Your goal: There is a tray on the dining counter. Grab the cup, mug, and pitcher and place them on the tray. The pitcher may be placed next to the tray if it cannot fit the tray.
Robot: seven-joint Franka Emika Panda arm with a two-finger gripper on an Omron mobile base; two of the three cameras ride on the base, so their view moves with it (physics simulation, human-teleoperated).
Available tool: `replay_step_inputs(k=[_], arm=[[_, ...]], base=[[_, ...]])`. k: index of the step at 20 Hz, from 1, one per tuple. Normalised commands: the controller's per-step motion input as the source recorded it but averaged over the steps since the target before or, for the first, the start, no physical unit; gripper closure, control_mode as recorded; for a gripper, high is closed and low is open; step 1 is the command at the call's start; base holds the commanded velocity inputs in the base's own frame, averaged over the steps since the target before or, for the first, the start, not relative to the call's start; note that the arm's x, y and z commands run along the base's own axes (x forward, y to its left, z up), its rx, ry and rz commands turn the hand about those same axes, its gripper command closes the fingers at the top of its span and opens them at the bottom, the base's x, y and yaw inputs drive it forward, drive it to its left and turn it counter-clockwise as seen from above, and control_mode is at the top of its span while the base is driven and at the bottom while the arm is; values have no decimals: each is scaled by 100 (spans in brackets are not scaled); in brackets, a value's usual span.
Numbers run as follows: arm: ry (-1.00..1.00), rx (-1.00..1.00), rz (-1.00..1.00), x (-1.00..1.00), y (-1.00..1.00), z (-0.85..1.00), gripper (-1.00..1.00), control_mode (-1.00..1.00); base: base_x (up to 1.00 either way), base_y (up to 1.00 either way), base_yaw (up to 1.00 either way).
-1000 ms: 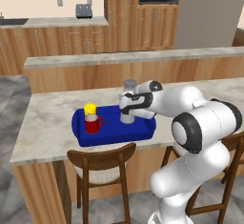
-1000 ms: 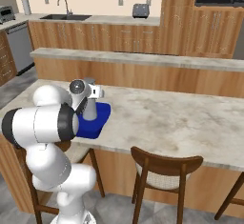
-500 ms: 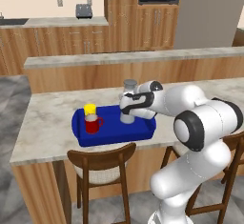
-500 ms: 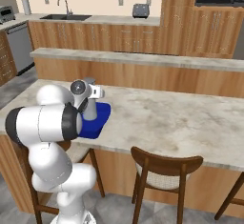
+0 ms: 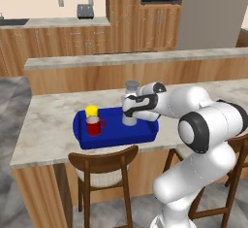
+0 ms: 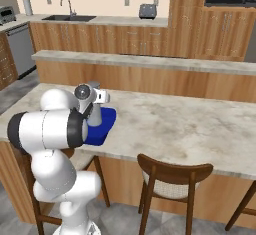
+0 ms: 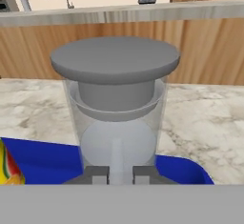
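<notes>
Fingers of the gripper [image 7: 116, 174] sit about halfway up the pitcher, close on either side of a thin upright rib; whether they are pinching it or just parting I cannot tell. From the left base view the gripper [image 5: 128, 111] is pressed up to the grey pitcher [image 5: 131, 104], which stands upright on the right half of the dark blue tray [image 5: 116, 137].

My worry is a tip. The pitcher is tall with a wide cap, and if the hand pulls back sideways while a finger drags on it, it could rock, topple off the tray's right edge, or knock into the others.

Just to the left on the same tray stand the yellow cup [image 5: 91, 110] and, touching its near side, the red mug [image 5: 94, 125], both apart from the pitcher. The tray lies on the dining counter [image 5: 48, 125], towards its near edge, above a wooden chair [image 5: 104, 162]. All three pieces look placed, so a clean straight retreat seems all that remains.
</notes>
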Motion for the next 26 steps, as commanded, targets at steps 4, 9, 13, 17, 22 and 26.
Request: replay_step_inputs(k=[4,9,13,17,22,26], arm=[[0,0,0,0,0,0,-100,-100],[0,0,0,0,0,0,-100,-100],[0,0,0,0,0,0,-100,-100],[0,0,0,0,0,0,-100,-100],[0,0,0,-15,0,8,-100,-100],[0,0,0,-16,0,15,-100,-100]], base=[[0,0,0],[0,0,0],[0,0,0],[0,0,0],[0,0,0],[0,0,0]])
